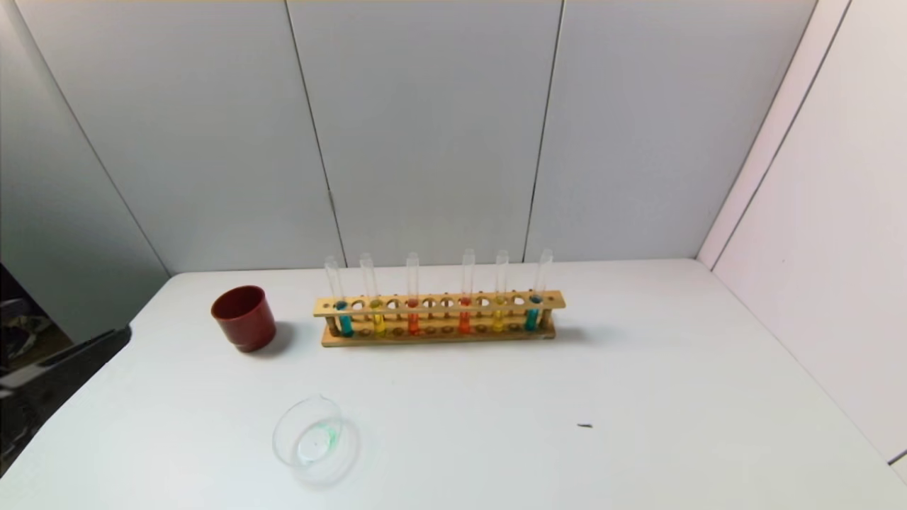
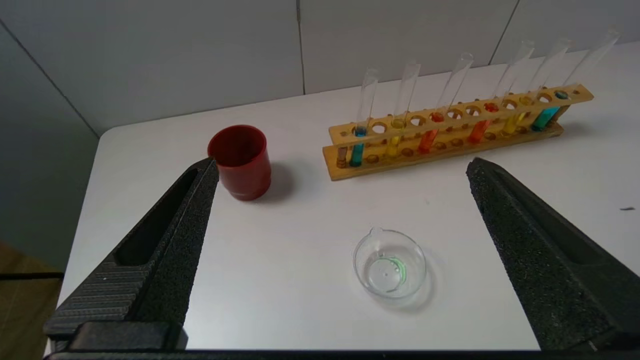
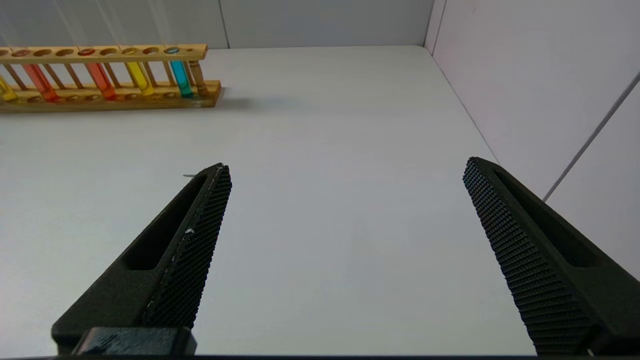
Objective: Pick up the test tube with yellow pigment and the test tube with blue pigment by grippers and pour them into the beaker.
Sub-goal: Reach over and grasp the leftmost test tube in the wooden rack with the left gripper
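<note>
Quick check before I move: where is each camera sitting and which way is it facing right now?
Head view: high on the torso, looking forward and down at the table, rack, red cup and beaker; a dark part at the left edge, probably the left arm.
Left wrist view: behind the open left tool, facing cup, beaker and rack.
Right wrist view: behind the open right tool, low over bare table, facing the rack's right end.
Shared: all three show the rack.

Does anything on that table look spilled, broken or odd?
Mostly tidy: the tubes stand in the wooden rack. Two small oddities: a green smear inside the beaker, and a tiny dark speck on the table.
</note>
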Controlling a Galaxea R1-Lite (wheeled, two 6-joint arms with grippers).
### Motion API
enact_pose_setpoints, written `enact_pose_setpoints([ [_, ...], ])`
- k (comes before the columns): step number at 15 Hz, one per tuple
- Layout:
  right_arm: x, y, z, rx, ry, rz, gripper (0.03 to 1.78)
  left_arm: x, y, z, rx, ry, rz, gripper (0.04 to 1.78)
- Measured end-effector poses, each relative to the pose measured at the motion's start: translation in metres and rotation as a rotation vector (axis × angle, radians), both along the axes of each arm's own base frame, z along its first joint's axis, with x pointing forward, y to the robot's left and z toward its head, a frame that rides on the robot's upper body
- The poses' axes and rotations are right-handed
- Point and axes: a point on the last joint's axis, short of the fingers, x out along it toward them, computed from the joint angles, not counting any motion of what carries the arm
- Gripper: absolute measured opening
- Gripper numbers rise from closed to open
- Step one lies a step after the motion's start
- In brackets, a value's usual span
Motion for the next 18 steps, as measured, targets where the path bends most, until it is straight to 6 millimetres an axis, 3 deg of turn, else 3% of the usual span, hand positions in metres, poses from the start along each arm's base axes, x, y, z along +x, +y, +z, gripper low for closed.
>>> enact_pose_setpoints([
  [9, 0.0, 0.0, 0.0, 0.0, 0.0, 0.0, 1.7, 0.098, -0.032, -0.026, 0.014, 0.115, -0.128, 1.74],
  [18, 0.0, 0.0, 0.0, 0.0, 0.0, 0.0, 1.7, 0.166, -0.05, -0.071, 0.026, 0.146, -0.129, 1.74],
])
